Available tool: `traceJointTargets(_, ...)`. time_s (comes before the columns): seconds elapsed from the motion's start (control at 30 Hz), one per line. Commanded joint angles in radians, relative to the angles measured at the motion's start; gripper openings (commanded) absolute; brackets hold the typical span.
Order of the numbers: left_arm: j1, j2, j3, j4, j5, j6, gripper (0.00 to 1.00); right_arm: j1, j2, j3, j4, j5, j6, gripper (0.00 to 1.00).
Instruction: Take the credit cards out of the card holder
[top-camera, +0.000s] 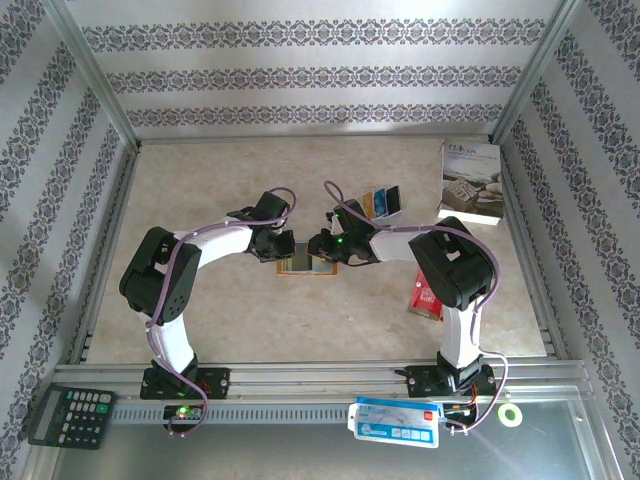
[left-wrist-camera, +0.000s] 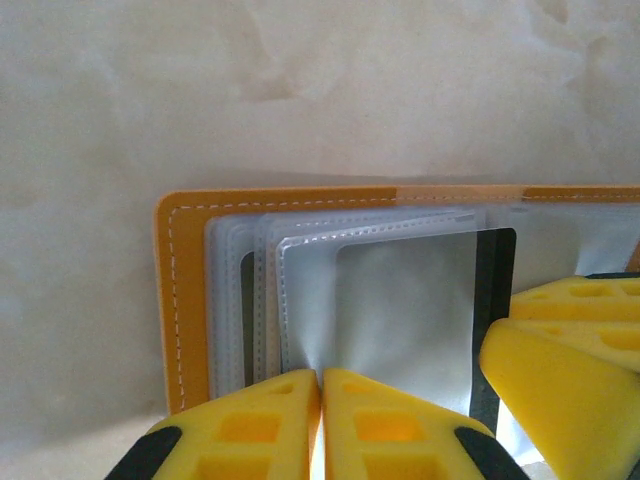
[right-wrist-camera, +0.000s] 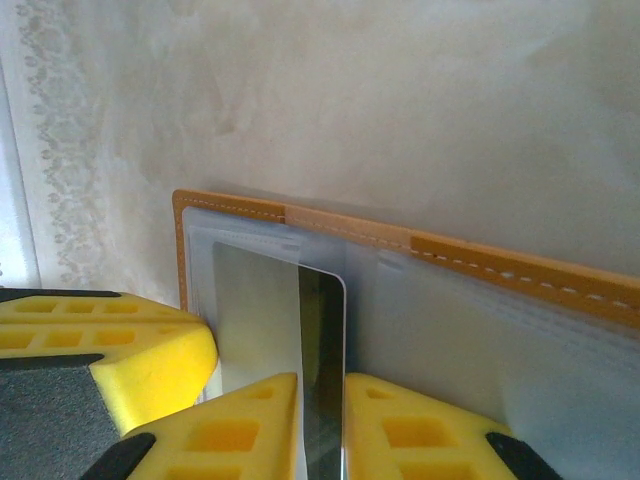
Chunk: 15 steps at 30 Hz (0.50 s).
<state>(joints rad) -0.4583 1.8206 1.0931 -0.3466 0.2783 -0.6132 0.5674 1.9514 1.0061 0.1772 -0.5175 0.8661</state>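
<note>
Orange-tan folding card holder (top-camera: 303, 264), open on bench (top-camera: 330, 330), long axis running hand to hand. Left hand (left-wrist-camera: 320, 385) pinches clear plastic sleeve (left-wrist-camera: 310, 290). Right hand (right-wrist-camera: 322, 385) nearer silver card (right-wrist-camera: 260, 310), astride its dark end; grip: cannot tell.

Orange-tan stitched leather card holder (top-camera: 308, 263) lay open at table (top-camera: 250, 330) centre; dark card (right-wrist-camera: 322, 350) partly out of clear sleeve (left-wrist-camera: 400, 310); three cards (top-camera: 383, 203) fanned nearer far edge.
</note>
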Motion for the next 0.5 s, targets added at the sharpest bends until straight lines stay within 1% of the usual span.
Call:
traceJointTargets(0.0, -0.005, 0.031, -0.045, -0.054, -0.070, -0.009, 0.11, 0.012, 0.022, 0.012, -0.049, 0.020, -0.003, 0.20)
traceJointTargets(0.07, -0.006, 0.030, -0.047, -0.054, -0.074, -0.009, 0.11, 0.015, 0.017, 0.013, -0.067, 0.038, -0.012, 0.20)
traceJointTargets(0.17, -0.005, 0.034, -0.047, -0.054, -0.074, -0.009, 0.10, 0.017, 0.021, 0.013, -0.059, 0.023, -0.009, 0.19)
traceJointTargets(0.27, -0.006, 0.031, -0.048, -0.055, -0.077, -0.010, 0.10, 0.013, 0.020, 0.000, -0.030, 0.008, 0.001, 0.13)
traceJointTargets(0.33, -0.005, 0.025, -0.050, -0.057, -0.084, -0.009, 0.10, 0.004, 0.008, -0.009, -0.026, 0.015, 0.002, 0.05)
traceJointTargets(0.47, -0.005, 0.012, -0.046, -0.066, -0.101, -0.013, 0.14, -0.020, -0.046, -0.049, -0.036, 0.057, -0.014, 0.02)
